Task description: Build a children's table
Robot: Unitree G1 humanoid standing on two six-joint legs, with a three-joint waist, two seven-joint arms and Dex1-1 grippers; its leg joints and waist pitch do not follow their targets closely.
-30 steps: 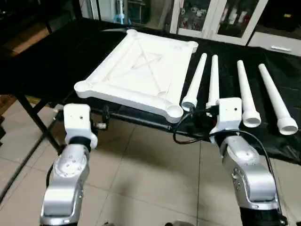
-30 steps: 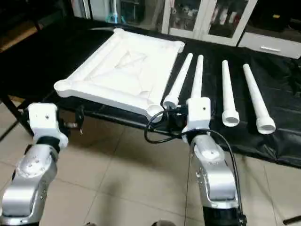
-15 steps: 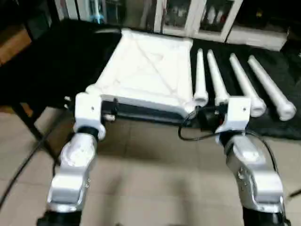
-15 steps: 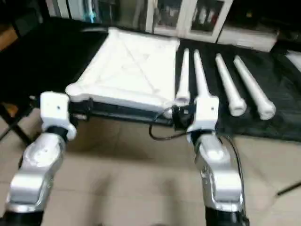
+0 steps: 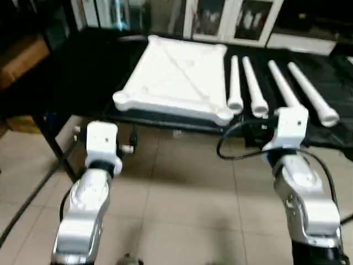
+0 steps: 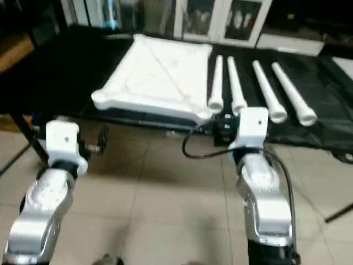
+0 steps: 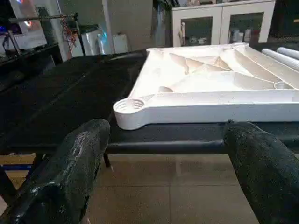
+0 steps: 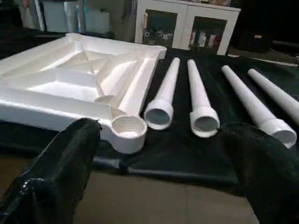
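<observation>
Four legs [image 5: 243, 87] lay side by side on the black work table [image 5: 83, 72], wide socket ends toward the robot, just beside the right edge of the tabletop [image 5: 174, 80], which rested ribbed side up with its round corner sockets showing — one near corner socket [image 8: 127, 128] sat close to the nearest leg's open end [image 8: 159, 115]. Judging by the look, the legs were light hollow plastic tubes, stiff but smooth and likely slippery; being round, they could roll on the cloth if nudged. Best hold looked like the thicker part near the wide end or around mid-length, where the taper gives the fingers more to bite on. The tabletop seemed a light, rigid moulding, awkward by its breadth; the raised rim or a corner would be the place to take it, though it probably need not be lifted at all. Both arms hung in front of the table edge, over the tiled floor [image 5: 182, 204], short of the parts. Left gripper [image 7: 163, 177] stood wide open, fingers [image 7: 70, 172] well apart, holding and touching nothing — the tabletop's near corner lay beyond it. Right gripper [image 8: 159, 172] was likewise spread wide and empty, its fingers [image 8: 261, 172] framing the leg ends without contact.
</observation>
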